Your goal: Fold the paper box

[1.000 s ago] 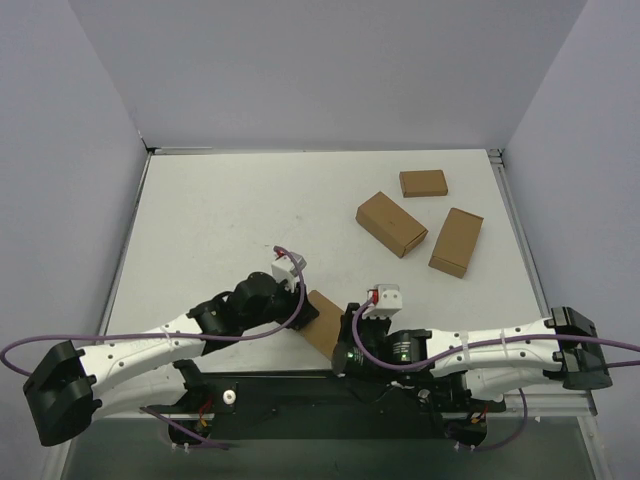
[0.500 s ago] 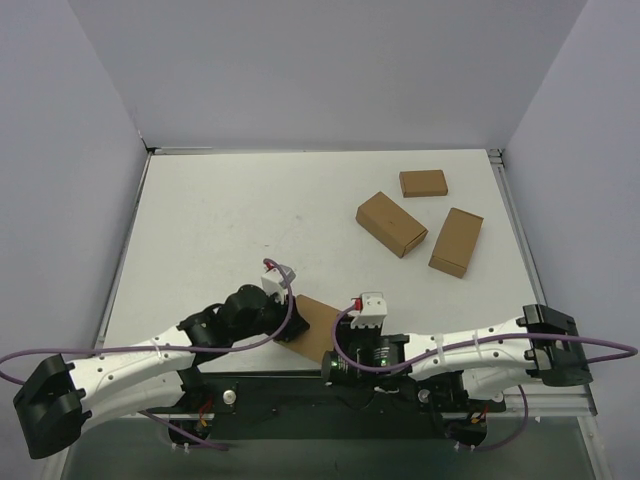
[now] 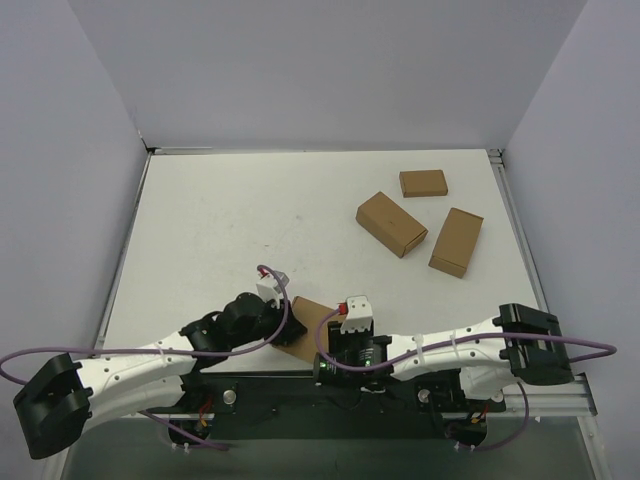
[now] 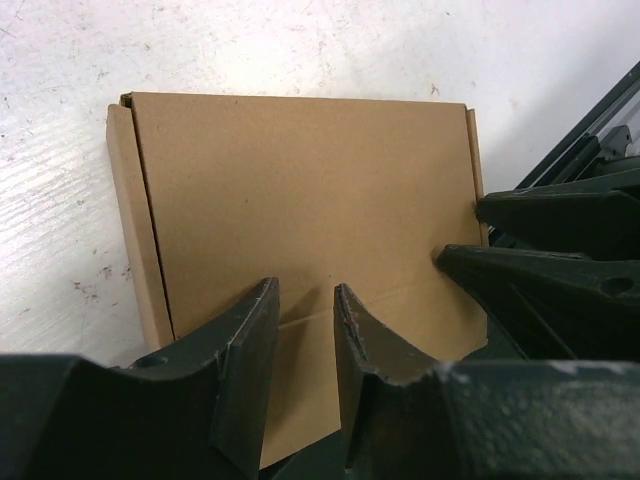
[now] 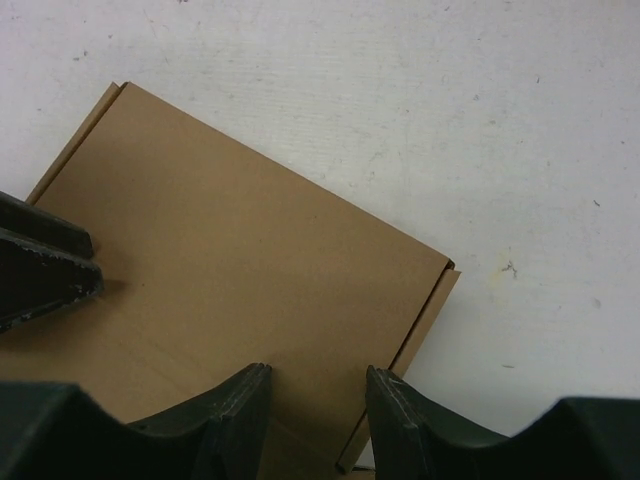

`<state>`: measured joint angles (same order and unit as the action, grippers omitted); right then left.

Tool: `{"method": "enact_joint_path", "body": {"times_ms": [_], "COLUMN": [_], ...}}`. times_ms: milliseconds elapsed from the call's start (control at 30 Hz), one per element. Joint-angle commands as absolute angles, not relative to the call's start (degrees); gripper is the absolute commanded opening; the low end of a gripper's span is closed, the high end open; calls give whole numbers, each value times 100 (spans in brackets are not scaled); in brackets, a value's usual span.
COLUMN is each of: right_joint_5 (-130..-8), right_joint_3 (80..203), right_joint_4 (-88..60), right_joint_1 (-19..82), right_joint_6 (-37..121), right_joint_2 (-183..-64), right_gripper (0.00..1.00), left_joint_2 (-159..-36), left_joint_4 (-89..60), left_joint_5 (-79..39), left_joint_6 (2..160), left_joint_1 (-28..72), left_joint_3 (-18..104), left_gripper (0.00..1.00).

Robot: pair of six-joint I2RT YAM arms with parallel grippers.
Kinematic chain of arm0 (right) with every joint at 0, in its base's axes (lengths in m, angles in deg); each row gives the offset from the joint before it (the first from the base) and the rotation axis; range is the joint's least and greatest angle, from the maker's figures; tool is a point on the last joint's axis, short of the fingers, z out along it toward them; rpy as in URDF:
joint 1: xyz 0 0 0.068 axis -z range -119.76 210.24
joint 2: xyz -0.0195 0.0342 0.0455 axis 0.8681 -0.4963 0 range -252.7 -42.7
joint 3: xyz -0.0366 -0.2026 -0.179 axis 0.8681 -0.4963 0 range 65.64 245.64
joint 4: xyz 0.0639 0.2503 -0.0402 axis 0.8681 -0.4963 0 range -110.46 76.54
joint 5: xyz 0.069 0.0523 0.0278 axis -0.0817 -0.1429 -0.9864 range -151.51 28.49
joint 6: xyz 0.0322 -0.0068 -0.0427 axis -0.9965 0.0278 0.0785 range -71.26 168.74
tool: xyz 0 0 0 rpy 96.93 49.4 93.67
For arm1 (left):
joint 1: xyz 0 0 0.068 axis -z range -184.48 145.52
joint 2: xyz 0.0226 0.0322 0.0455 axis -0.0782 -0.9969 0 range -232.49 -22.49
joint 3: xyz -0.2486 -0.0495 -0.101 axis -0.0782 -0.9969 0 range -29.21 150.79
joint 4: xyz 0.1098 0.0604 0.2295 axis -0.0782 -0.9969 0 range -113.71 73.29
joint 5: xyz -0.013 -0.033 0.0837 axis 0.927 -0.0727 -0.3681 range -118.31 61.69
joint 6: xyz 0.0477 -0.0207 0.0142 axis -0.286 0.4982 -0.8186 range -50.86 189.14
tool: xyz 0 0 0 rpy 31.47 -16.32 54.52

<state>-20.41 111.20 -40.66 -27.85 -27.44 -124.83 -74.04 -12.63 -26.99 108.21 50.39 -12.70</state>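
Find the paper box (image 3: pixel 310 322) flat on the desk (image 3: pixel 220 230), at the near edge between both arms, long axis slanted. See left claw (image 4: pixel 305 290) and right claw (image 5: pixel 318 372) half parted over opposite ends, grasping nothing visible, equally near.

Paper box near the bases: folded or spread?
Folded: paper box lies as a closed flat rectangle, side flaps tucked, no tabs spread.

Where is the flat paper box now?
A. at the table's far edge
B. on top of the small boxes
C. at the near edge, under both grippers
C: the paper box lies at the near edge, with the left gripper and the right gripper over it.
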Motion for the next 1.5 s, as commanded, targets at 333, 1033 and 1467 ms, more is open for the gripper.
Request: {"method": "enact_joint_path", "body": {"times_ms": [333, 1033, 1467], "right_joint_5": [-2143, -2050, 28], "right_joint_3": [11486, 12873, 14087], "right_joint_4": [-4053, -3375, -5811], "right_joint_1": [-2493, -3336, -3591], "right_joint_6": [-623, 2476, 1410], "right_joint_2": [-12040, -14016, -15371], "right_gripper": [84, 90, 48], "left_joint_2": [-6828, -7425, -7505], "left_joint_4": [-2881, -3921, -3789], "left_joint_5": [-2920, -1117, -1109], "left_joint_6": [10122, 8241, 8214], "left_joint_1": [4756, 1371, 1213], "left_joint_3": [136, 1702, 1553], "left_gripper": [55, 70, 70]}}
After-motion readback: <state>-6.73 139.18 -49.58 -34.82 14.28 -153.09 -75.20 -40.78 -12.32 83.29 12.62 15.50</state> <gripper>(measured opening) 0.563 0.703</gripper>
